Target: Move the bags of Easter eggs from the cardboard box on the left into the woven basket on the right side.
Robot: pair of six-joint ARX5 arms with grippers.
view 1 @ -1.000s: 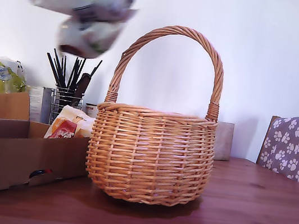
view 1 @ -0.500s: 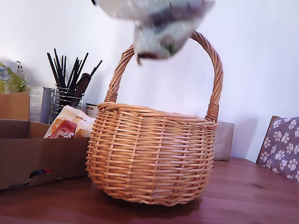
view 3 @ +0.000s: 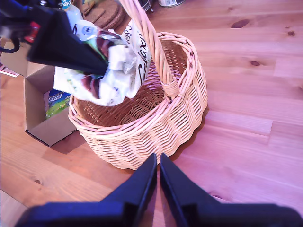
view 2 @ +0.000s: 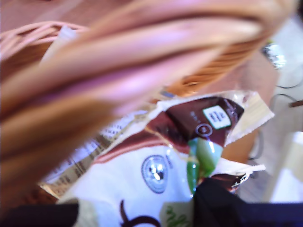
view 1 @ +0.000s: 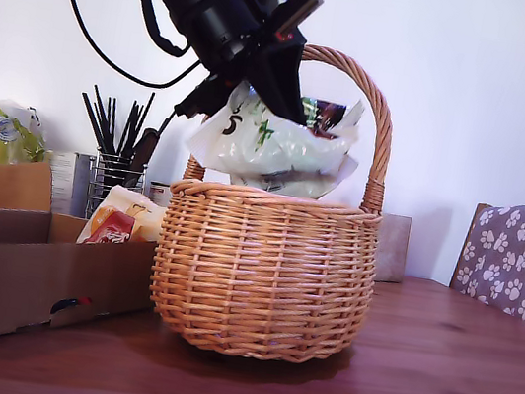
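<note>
A white bag of Easter eggs (view 1: 275, 149) is held clenched in my first pincer (view 1: 278, 85) just above the woven basket (view 1: 264, 272), while my second pincer (view 3: 158, 163) is kept closed, empty, above the desk (view 3: 246, 109).

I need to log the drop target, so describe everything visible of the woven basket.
The woven basket is round, light-tan wicker with a bulging body, a braided rim and a tall arched handle. It stands upright on the wooden table, beside the cardboard box. My first gripper holds a white sweet bag just above its opening, under the handle.
</note>
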